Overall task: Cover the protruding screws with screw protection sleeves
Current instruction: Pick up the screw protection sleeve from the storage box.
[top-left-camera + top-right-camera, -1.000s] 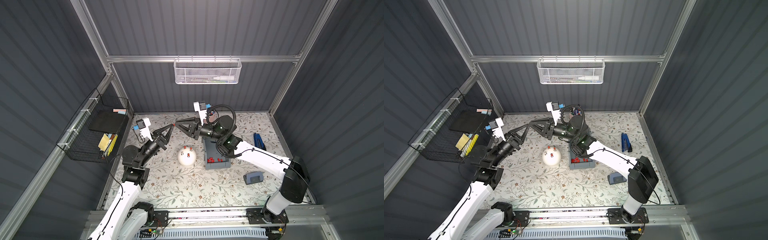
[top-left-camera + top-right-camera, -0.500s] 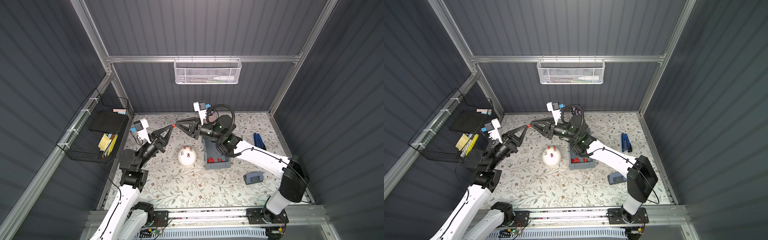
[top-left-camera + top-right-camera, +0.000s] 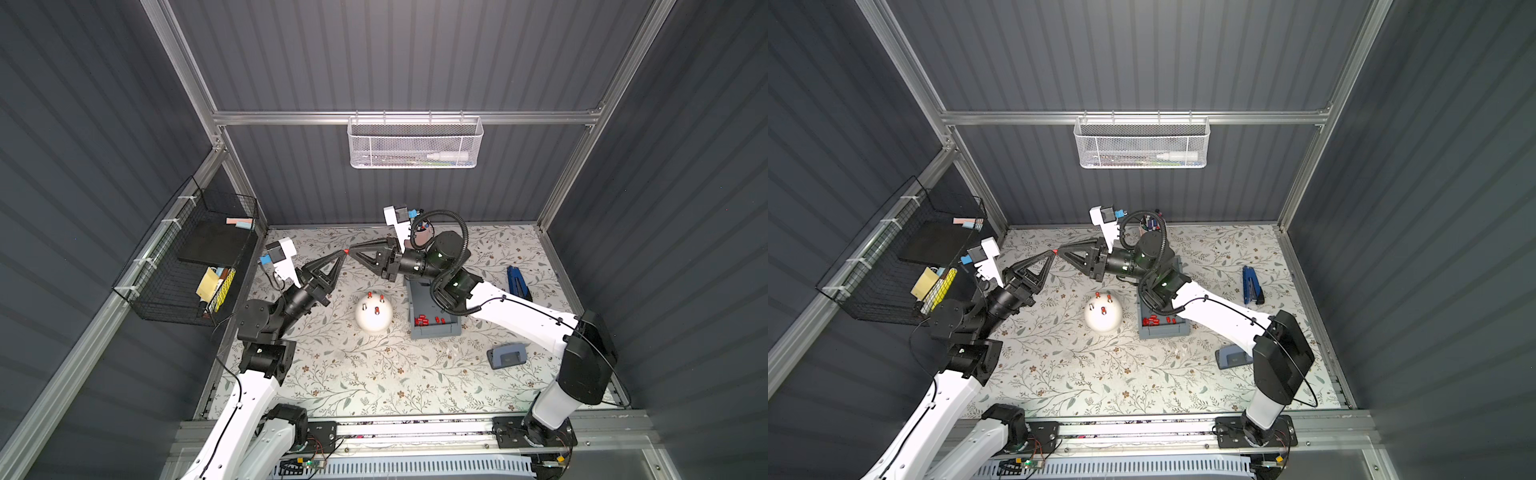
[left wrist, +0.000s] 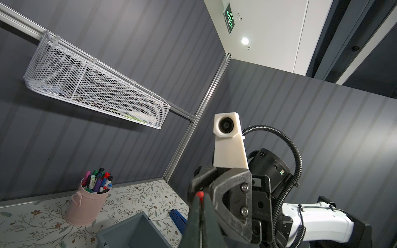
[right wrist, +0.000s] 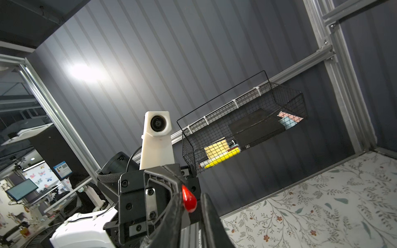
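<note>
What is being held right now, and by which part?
The left gripper pinches a red sleeve by one end at its fingertips; the right gripper flanks the free end, jaws not yet closed.

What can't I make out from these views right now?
- White dome: outside both wrist views; in both top views, fitted sleeves too small to judge seating.
- Grey tray: far end hidden under the right arm, both top views.
- Held sleeve: contact with the right jaws blurred, right wrist view.
</note>
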Controlling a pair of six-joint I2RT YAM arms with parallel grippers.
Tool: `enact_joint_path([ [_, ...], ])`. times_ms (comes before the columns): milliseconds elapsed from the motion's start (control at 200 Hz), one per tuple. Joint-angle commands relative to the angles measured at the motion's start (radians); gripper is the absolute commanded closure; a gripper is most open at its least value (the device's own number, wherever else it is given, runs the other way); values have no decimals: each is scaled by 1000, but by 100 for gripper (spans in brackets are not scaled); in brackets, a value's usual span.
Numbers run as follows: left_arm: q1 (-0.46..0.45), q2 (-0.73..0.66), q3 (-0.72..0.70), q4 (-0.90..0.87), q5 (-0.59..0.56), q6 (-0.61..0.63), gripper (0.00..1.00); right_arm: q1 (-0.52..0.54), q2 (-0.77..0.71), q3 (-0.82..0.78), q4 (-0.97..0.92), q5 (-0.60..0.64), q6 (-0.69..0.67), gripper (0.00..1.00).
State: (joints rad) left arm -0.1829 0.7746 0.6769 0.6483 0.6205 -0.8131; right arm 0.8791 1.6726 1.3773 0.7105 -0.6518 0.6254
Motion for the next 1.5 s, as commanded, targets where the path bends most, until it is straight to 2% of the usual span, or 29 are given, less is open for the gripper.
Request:
enact_joint_path([
  [0, 3, -17, 3, 45, 12, 8, 100, 4, 0, -4, 42, -11, 11, 84],
  [340, 3, -33, -10, 21, 7, 21, 100, 6, -1, -4, 44, -21, 7, 100],
  [450, 3, -35, -15, 13, 4, 28, 100, 6, -1, -5, 47, -22, 8, 100],
  [465, 3, -35, -15, 15, 3, 28, 100, 6, 0, -4, 49, -22, 9, 98],
  [520, 3, -34, -16, 24, 4, 28, 100, 6, 0, -3, 52, -26, 12, 81],
  [560, 3, -32, -15, 31, 3, 24, 100, 6, -3, -4, 52, -26, 13, 77],
  [950, 4, -24, -13, 39, 5, 19, 100, 6, 0, -3, 83, -55, 33, 84],
  [1491, 3, -3, -5, 71, 8, -6, 100, 5, 16, 0, 95, -58, 52, 83],
])
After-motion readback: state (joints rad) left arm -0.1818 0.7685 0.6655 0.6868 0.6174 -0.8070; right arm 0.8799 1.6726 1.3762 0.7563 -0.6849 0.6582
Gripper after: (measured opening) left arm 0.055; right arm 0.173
